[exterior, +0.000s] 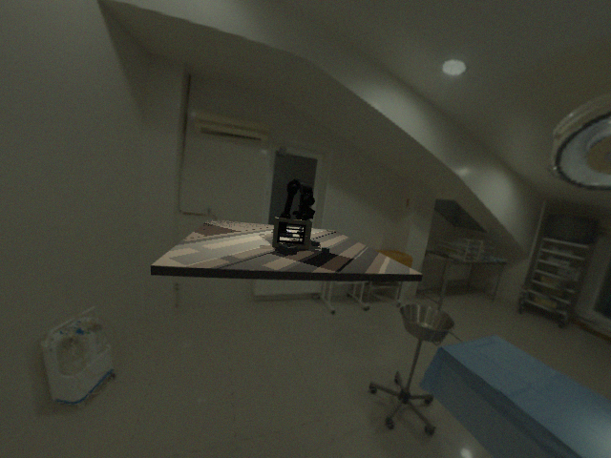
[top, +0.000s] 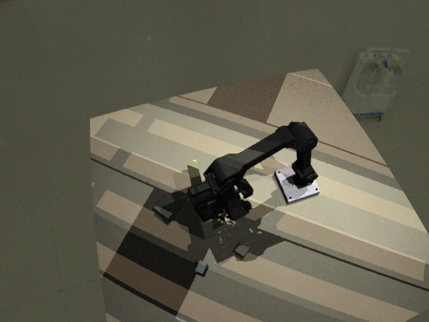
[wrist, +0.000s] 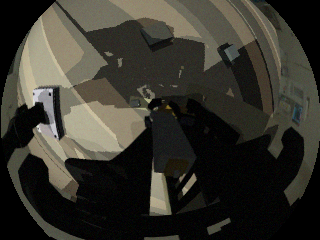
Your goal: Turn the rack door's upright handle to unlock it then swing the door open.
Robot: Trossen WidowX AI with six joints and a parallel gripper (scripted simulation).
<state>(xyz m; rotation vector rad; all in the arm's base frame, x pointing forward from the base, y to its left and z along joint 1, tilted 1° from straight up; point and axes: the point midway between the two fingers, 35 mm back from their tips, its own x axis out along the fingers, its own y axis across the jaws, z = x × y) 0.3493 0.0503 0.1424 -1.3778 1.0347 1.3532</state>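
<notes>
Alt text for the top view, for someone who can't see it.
A black arm on a white base plate reaches across a striped table, its gripper end over a narrow upright frame. Three grey-blue blocks sit nearby: one beyond the frame, two smaller ones toward the image bottom.
</notes>
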